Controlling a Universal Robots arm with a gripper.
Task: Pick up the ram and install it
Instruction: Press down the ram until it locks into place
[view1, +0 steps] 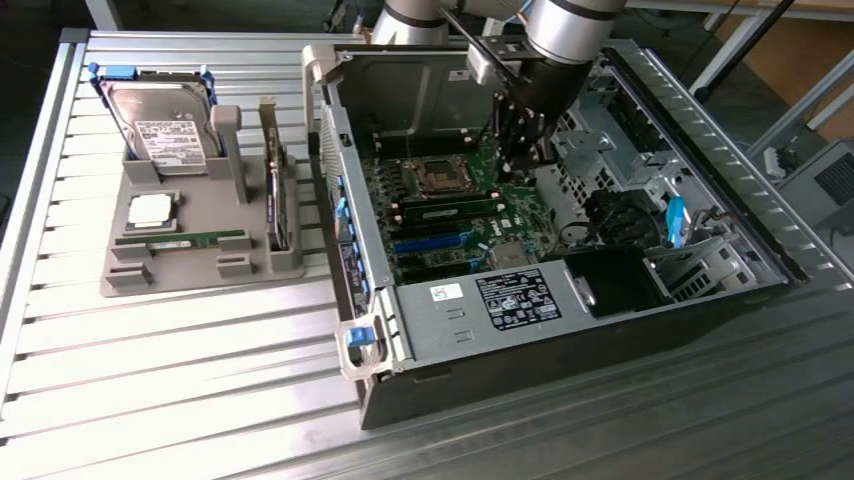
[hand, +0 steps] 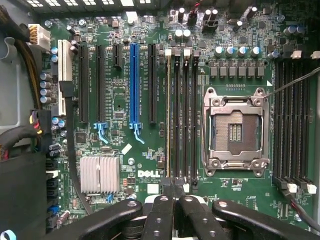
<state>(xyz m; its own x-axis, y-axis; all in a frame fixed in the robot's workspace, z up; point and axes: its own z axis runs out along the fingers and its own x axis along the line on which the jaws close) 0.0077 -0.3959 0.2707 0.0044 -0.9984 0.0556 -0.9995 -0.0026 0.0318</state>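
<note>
A ram (view1: 447, 208), a thin green stick, stands on edge in a memory slot of the motherboard inside the open computer case (view1: 400, 330). From the wrist it appears edge-on as a pale line (hand: 168, 115) in the outermost of several parallel slots. My gripper (view1: 518, 172) hangs inside the case just above one end of those slots. Its black fingers (hand: 160, 212) are shut, tips together (hand: 175, 192), with nothing visible between them. I cannot tell whether they touch the stick. A second ram (view1: 180, 240) lies flat in the grey holder (view1: 127, 280) at the exterior view's left.
The empty CPU socket (hand: 235, 131) sits beside the memory slots, with more slots beyond it. The holder also carries a hard drive (view1: 163, 125), a silver CPU chip (view1: 150, 210) and an upright expansion card (view1: 276, 200). Case walls, cables and the power supply (view1: 514, 300) close in around the arm.
</note>
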